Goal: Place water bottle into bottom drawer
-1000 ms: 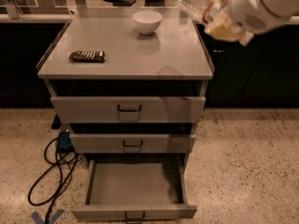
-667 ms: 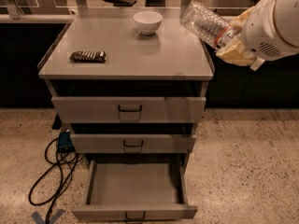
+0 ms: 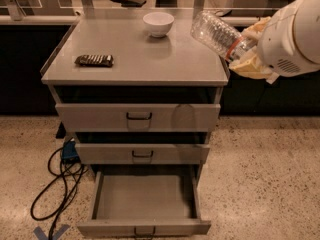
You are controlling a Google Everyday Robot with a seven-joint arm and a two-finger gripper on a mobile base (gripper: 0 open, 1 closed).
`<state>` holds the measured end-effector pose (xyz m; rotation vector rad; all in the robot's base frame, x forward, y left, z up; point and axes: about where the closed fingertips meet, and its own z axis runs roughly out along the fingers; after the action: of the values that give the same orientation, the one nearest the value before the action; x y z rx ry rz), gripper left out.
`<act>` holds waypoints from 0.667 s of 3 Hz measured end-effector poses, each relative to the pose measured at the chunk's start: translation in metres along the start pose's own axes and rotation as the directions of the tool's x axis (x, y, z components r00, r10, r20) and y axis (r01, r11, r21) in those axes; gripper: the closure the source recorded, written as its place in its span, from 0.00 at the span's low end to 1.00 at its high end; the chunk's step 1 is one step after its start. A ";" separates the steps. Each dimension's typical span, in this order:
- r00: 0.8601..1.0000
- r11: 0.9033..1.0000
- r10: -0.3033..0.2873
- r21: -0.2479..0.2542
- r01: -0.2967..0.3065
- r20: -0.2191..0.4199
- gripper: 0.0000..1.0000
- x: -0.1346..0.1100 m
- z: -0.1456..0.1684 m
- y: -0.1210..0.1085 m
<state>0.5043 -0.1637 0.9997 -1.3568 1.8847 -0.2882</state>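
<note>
The grey metal cabinet is standing on a speckled terrazzo floor, its flat matte top showing squared edges. Its bottom drawer is sitting pulled well out from the cabinet's foot, a wide shallow tray with thin sheet-metal walls, a bare floor and a small dark wire handle on its flat front. The middle drawer and the top drawer are sitting slightly out above it.

The water bottle is hanging in the air over the cabinet's right rear corner, well above the open drawer. It is lying tilted, base up and towards the cabinet's middle, neck down and outwards. Its clear plastic body is looking ribbed and crinkly, with a reddish ring at the neck.

The gripper is hovering just off the cabinet's right edge, its pale yellowish fingers closing on the bottle's neck end, with the smooth white rounded arm behind.

A round white bowl is sitting at the back of the cabinet top, and a dark flat rectangular object is lying near its left edge. Black cables are looping on the floor left of the cabinet.
</note>
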 end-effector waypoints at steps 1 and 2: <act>0.999 1.000 -0.011 -0.016 0.012 0.048 1.00 0.020 0.012 0.045; 0.993 0.997 0.054 -0.054 -0.049 0.102 1.00 0.058 0.050 0.108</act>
<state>0.4558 -0.1587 0.8768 -1.3289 1.8484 -0.1415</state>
